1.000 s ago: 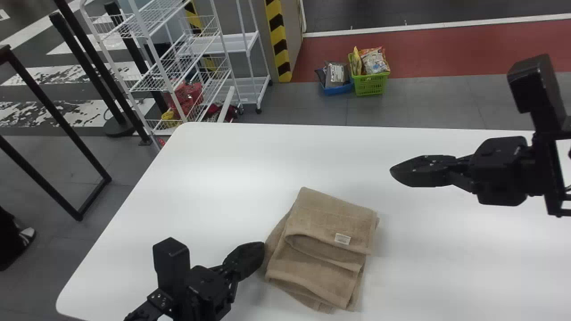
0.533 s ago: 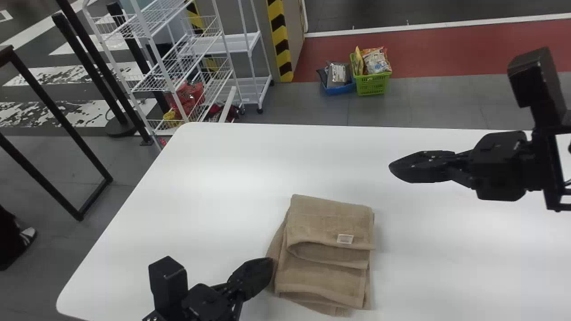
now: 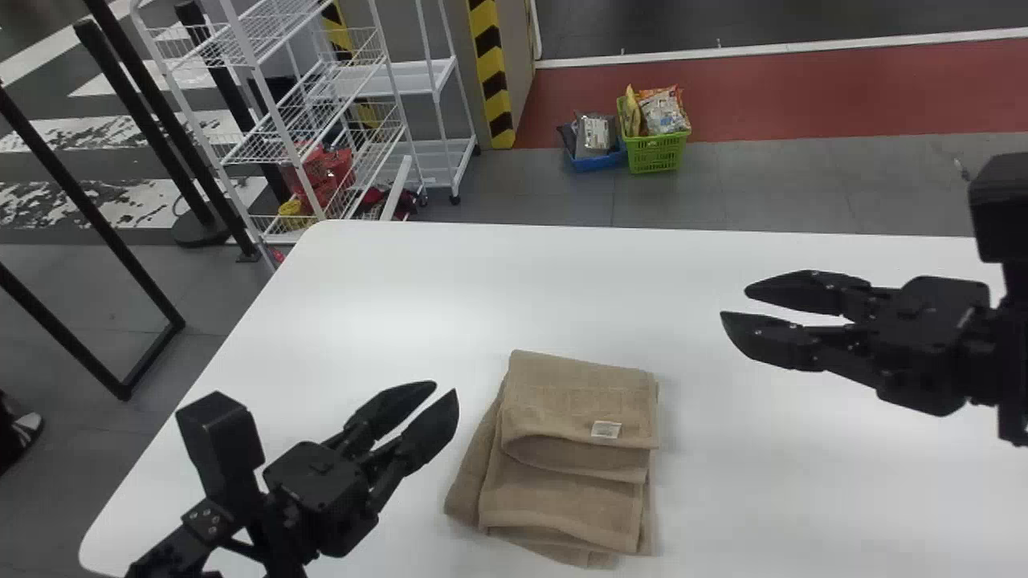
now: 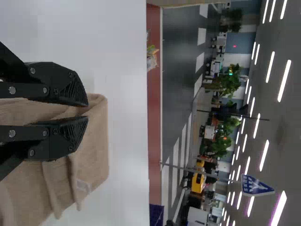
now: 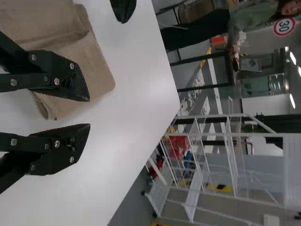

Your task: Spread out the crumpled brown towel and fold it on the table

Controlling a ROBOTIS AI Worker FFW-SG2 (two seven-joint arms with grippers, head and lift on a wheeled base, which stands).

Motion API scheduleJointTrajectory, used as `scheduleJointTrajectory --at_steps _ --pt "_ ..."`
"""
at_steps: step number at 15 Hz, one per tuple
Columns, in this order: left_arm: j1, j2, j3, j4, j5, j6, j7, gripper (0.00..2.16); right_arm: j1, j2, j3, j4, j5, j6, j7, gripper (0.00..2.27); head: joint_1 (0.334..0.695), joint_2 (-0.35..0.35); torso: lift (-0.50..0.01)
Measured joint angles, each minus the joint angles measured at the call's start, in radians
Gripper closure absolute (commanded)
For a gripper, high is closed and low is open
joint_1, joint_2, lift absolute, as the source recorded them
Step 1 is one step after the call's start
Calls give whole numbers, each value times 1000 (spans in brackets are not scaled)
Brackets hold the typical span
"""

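The brown towel [image 3: 562, 498] is stacked in uneven folds on the white table [image 3: 385, 281]; left gripper [image 3: 446, 388] and right gripper [image 3: 735, 303] are held parted and empty over the table's left and right; spreading is not done yet.

Street-like indoor hall with crosswalk stripes [image 4: 201, 36], a road sign [image 5: 284, 27] and ceiling lights [image 4: 284, 80].

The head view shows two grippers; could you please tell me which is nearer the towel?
The left gripper, just left of the towel; the right gripper is farther off, on the other side.
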Motion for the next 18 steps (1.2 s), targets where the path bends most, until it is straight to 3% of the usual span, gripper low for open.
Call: scheduleJointTrajectory --at_steps 3,6,12,14,18 --pt "-30 -7 -12 -27 5 29 52 39 166 0 -29 -57 -118 -157 -267 66 695 167 -127" --pt "-24 -10 -67 -72 -29 26 168 39 340 0 -33 -100 -244 -358 -446 70 695 151 -127" --pt "-21 -10 -178 -73 -73 -3 344 46 529 0 -25 -88 -337 -608 -686 90 695 96 -127" --pt "-10 -10 -216 -46 -107 -89 393 46 560 0 -11 -61 -346 -672 -722 90 695 91 -127" --pt "-3 -11 -269 35 -142 -273 406 46 582 0 5 -44 -330 -731 -766 93 695 61 -127"
